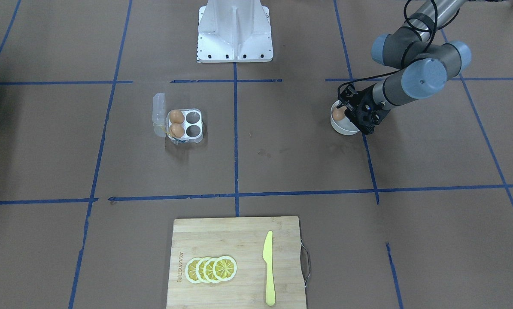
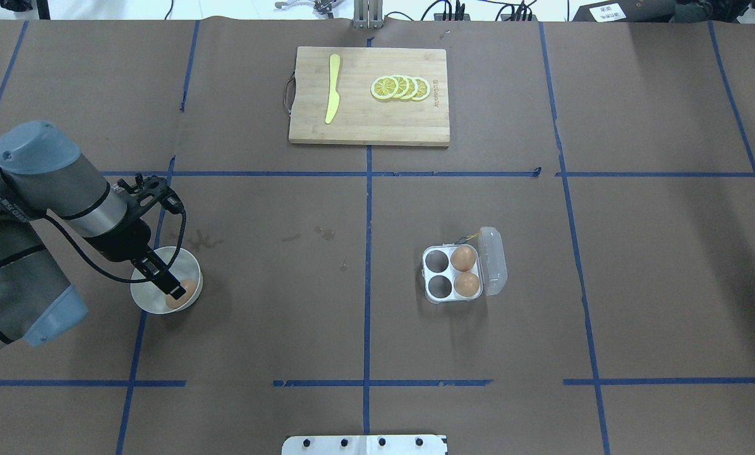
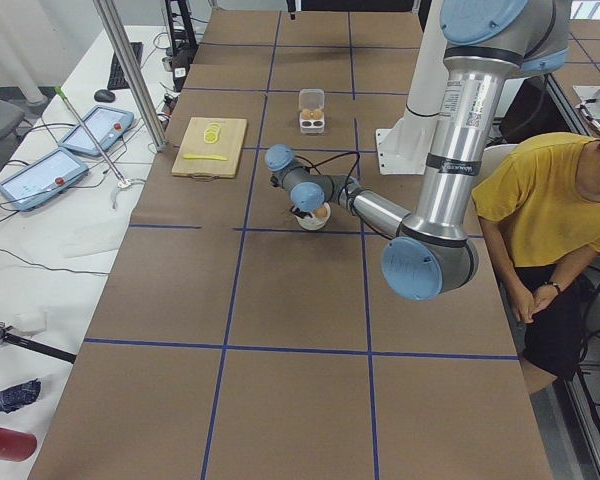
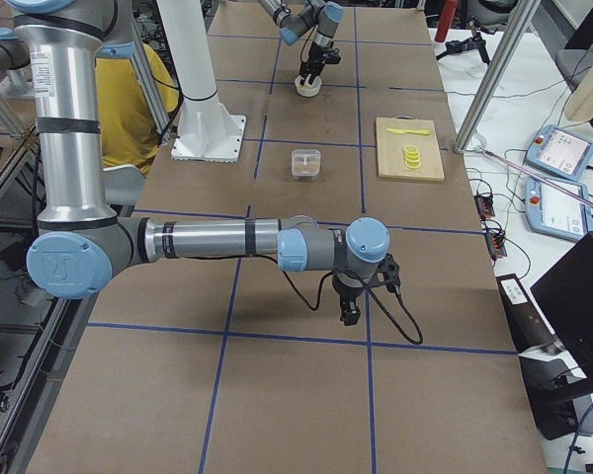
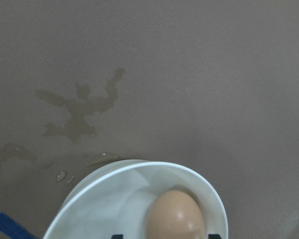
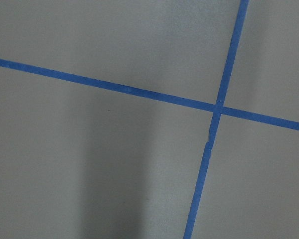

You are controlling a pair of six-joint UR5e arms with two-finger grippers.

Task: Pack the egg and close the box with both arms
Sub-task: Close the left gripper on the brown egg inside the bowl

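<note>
One light-brown egg [image 2: 180, 299] lies in a round white bowl [image 2: 144, 302] at the table's left. My left gripper [image 2: 175, 292] reaches down into the bowl. In the left wrist view its fingertips [image 5: 117, 236] stand either side of the egg [image 5: 174, 216] with gaps, so it is open. The clear egg box [image 2: 452, 276] stands right of centre with its lid [image 2: 496, 260] open. It holds two eggs [image 2: 464, 258] in the cells by the lid, and the other two cells are empty. My right gripper [image 4: 349, 314] hangs over bare table far from the box; I cannot tell its state.
A wooden cutting board [image 2: 352, 120] with lemon slices [image 2: 401, 88] and a yellow knife [image 2: 332, 88] lies at the far middle. The white robot base [image 1: 235, 32] stands at the near edge. A person in a yellow shirt [image 3: 545, 215] sits beside the table.
</note>
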